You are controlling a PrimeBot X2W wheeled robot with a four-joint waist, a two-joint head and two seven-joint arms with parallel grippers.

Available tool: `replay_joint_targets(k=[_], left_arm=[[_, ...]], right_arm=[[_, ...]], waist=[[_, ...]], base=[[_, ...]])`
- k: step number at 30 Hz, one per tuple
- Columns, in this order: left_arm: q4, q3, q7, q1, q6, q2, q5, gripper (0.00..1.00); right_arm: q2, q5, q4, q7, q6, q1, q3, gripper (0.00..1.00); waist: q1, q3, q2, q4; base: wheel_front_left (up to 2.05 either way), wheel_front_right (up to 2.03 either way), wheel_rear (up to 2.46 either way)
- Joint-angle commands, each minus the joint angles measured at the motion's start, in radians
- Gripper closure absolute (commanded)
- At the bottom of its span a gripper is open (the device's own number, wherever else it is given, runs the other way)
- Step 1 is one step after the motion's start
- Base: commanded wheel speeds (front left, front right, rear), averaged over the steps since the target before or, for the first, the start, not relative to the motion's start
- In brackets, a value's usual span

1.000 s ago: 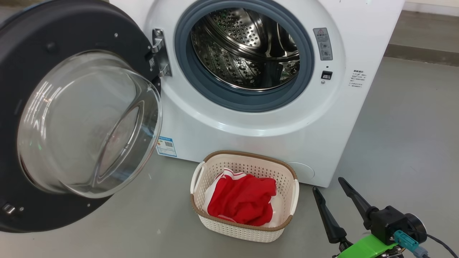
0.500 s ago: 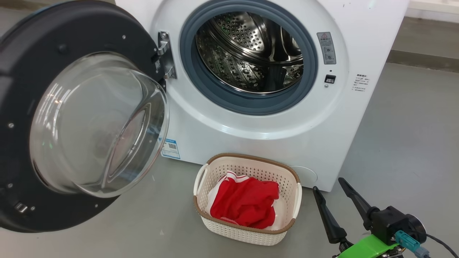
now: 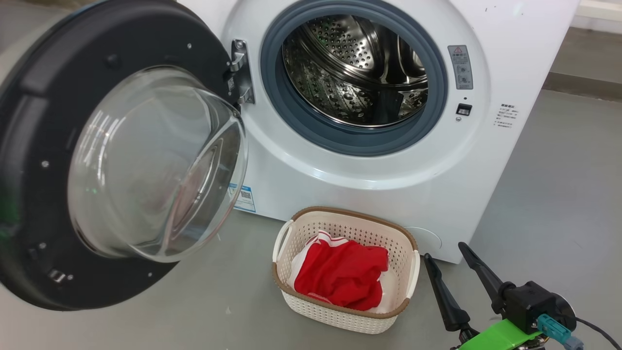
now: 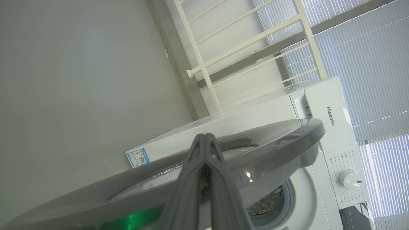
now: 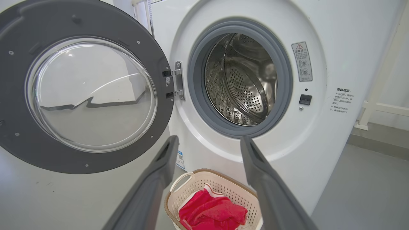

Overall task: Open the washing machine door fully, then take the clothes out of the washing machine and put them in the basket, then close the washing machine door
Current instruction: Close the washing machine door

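Two big things stand before us: the washing machine (image 3: 388, 194), its steel drum (image 3: 350, 73) shining through the grey seal, and its door (image 3: 48, 146), swung wide on the left hinge with the glass bowl bulging toward us. Grey floor (image 3: 559, 204) lies open to the right of the machine and below the door's lower edge. The basket (image 3: 330, 316) stands on the floor just in front of the machine, under the opening and apart from the door's rim, with the clothes (image 3: 345, 279) heaped inside it. Our right gripper (image 3: 444, 251) hangs low beside the basket's right end, fingers spread wide and holding nothing; its wrist view looks between them at basket and drum. Our left gripper (image 4: 204, 137) is pinched closed at the door's outer face; whether it touches we cannot tell. Its wrist view takes in the machine's dial (image 4: 348, 179) and a white railing (image 4: 255, 35) behind.
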Motion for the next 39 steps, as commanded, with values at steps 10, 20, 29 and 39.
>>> replay_joint_targets(k=[10, 20, 29, 39], left_arm=[[-0.14, 0.03, 0.08, 0.069, -0.018, -0.055, -0.071, 1.0], [-0.324, 0.063, 0.14, 0.146, 0.022, -0.125, -0.137, 1.0], [-0.507, 0.051, 0.149, 0.246, 0.064, -0.199, -0.137, 1.0], [-0.719, 0.022, 0.172, 0.36, 0.111, -0.284, -0.135, 1.0]], right_arm=[[-0.004, 0.021, -0.001, -0.031, 0.006, -0.022, 0.029, 0.0], [-0.004, 0.045, 0.025, -0.048, 0.006, -0.029, 0.034, 0.0], [-0.004, 0.06, 0.047, -0.06, 0.006, -0.041, 0.046, 0.0], [-0.004, 0.067, 0.059, -0.069, 0.006, -0.05, 0.055, 0.0]], waist=[[0.0, -0.001, 0.0, 0.02], [0.0, -0.004, 0.0, 0.035], [0.0, -0.009, 0.0, 0.034], [0.0, -0.01, 0.0, 0.019]], base=[[0.0, 0.0, 0.0], [0.0, 0.0, 0.0], [0.0, 0.0, 0.0], [0.0, 0.0, 0.0]])
